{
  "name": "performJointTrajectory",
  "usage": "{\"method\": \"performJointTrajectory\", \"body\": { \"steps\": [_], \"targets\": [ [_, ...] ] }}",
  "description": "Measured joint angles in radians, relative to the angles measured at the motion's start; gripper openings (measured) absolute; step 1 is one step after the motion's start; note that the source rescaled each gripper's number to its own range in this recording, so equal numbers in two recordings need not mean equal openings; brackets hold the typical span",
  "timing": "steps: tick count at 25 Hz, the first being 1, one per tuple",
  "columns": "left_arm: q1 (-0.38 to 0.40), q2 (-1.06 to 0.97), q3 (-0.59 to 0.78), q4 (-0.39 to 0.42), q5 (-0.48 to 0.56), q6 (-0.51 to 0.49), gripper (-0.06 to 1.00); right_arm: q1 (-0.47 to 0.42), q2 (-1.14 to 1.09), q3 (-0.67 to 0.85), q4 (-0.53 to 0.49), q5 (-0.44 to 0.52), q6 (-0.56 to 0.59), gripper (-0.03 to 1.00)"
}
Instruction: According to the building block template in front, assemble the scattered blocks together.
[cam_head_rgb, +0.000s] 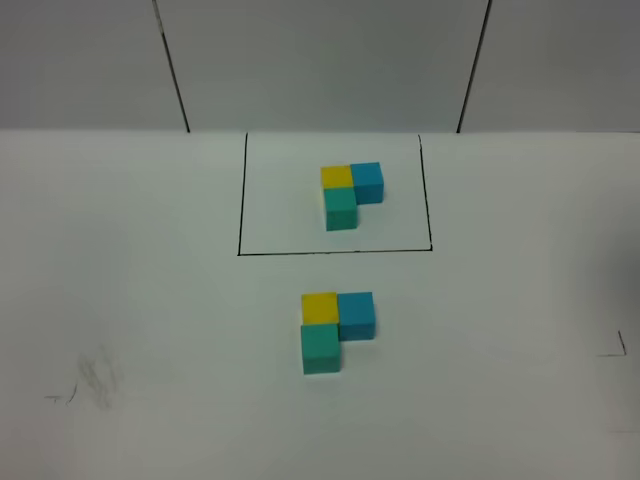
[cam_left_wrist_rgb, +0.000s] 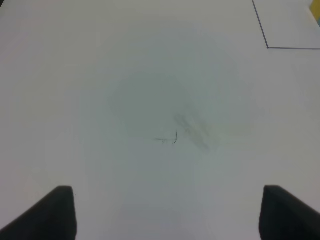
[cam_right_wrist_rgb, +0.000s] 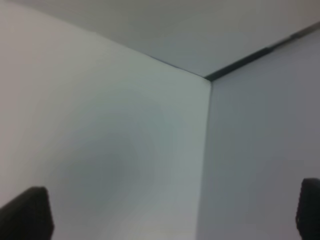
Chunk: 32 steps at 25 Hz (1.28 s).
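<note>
In the high view, the green block (cam_head_rgb: 320, 350) lies nearest, low in the middle of the white tabletop (cam_head_rgb: 150, 300). The yellow block (cam_head_rgb: 320, 307) touches it just above, and the blue block (cam_head_rgb: 356, 315) touches the yellow one on its right. The three make an L. Higher up, the template (cam_head_rgb: 350, 194) sits inside a thin black box (cam_head_rgb: 240, 200), in the same L shape. No hands show here.

In the left wrist view, the left hand (cam_left_wrist_rgb: 167, 212) is wide open and holds nothing. Only bare tabletop with a small pen mark (cam_left_wrist_rgb: 167, 139) lies under it.

In the right wrist view, the right hand (cam_right_wrist_rgb: 172, 212) is wide open and holds nothing. It faces grey walls (cam_right_wrist_rgb: 100, 125).
</note>
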Motion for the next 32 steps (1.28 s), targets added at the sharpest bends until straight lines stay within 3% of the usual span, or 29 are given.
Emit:
{"method": "performJointTrajectory", "body": {
  "steps": [5,13,19,27,32],
  "targets": [
    [0.0,0.0,0.0,0.0,0.0,0.0,0.74,-0.091,-0.143,0.024,0.073,0.006,-0.143,1.0],
    [0.0,0.0,0.0,0.0,0.0,0.0,0.74,-0.098,-0.421,0.124,0.211,0.007,-0.134,0.99],
    [0.0,0.0,0.0,0.0,0.0,0.0,0.74,-0.098,-0.657,0.37,0.283,-0.009,-0.116,0.97],
    [0.0,0.0,0.0,0.0,0.0,0.0,0.74,-0.098,-1.03,0.715,0.43,-0.233,-0.099,0.92],
    [0.0,0.0,0.0,0.0,0.0,0.0,0.74,-0.098,-1.182,0.865,0.507,-0.234,-0.046,0.88]
  ]
}}
